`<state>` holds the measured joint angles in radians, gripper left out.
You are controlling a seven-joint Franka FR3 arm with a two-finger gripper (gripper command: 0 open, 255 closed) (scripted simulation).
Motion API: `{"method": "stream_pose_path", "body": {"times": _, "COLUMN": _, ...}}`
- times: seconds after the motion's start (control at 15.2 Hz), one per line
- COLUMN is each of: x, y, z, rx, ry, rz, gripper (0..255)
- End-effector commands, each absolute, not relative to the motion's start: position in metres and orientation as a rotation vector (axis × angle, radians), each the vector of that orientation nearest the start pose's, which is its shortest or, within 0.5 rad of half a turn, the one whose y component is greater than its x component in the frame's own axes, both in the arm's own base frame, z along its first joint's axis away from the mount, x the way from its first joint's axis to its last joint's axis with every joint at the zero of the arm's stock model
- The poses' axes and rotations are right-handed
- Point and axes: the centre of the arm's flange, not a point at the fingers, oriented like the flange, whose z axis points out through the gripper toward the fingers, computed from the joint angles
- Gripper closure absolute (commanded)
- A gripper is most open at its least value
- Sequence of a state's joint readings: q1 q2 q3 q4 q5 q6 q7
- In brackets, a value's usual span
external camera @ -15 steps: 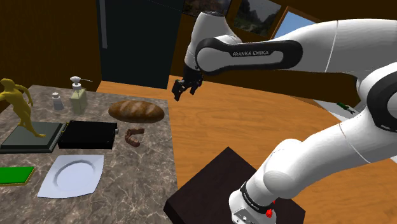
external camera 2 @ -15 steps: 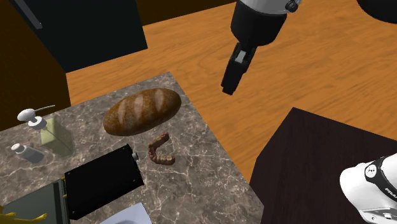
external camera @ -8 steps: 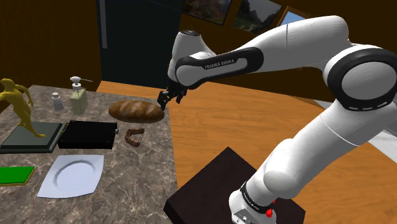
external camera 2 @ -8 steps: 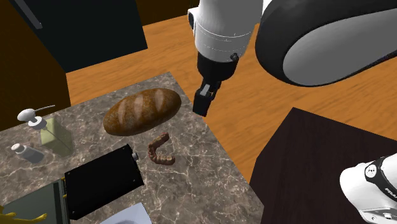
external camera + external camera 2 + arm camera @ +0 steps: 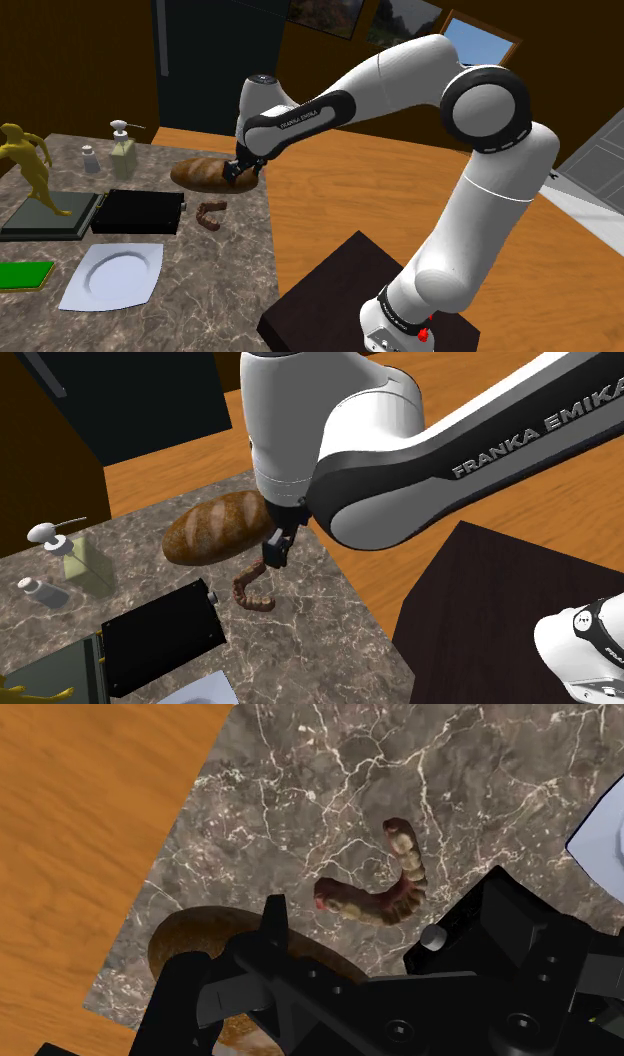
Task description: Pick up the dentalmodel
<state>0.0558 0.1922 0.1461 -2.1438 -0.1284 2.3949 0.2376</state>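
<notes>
**A:** How does the arm (image 5: 470,200) stand?

**B:** It rises from the stand (image 5: 330,290) at the shoulder view's lower right and bends high. Its forearm then slopes down and to the left toward the marble counter (image 5: 200,300). The gripper (image 5: 277,550) points downward. It hangs by the end of the bread loaf (image 5: 212,528) nearest the counter's edge, a little above the dental model (image 5: 250,590).

**A:** And the fingers (image 5: 275,922)?

**B:** Spread apart, clasping nothing. In the wrist view the model lies on the marble beyond them, untouched.

**A:** What does the model look like?

**B:** A reddish-brown arch, bent like a horseshoe, with a row of paler teeth along the curve. It lies flat on the counter, between the loaf and the black box (image 5: 160,637), just beside the box's knobbed corner.
</notes>
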Motion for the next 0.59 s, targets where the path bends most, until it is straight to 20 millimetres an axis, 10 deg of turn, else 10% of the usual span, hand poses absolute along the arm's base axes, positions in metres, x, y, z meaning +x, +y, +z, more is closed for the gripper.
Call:
{"method": "stream_pose_path", "body": {"times": 0.0, "x": 0.572, "y": 0.117, "z": 0.299, "rx": -3.181, "ry": -0.091, "rz": -0.107, "gripper": 0}}
{"method": "stream_pose_path", "body": {"times": 0.53, "x": 0.626, "y": 0.148, "z": 0.212, "rx": -3.160, "ry": -0.127, "rz": -0.063, "gripper": 0}}
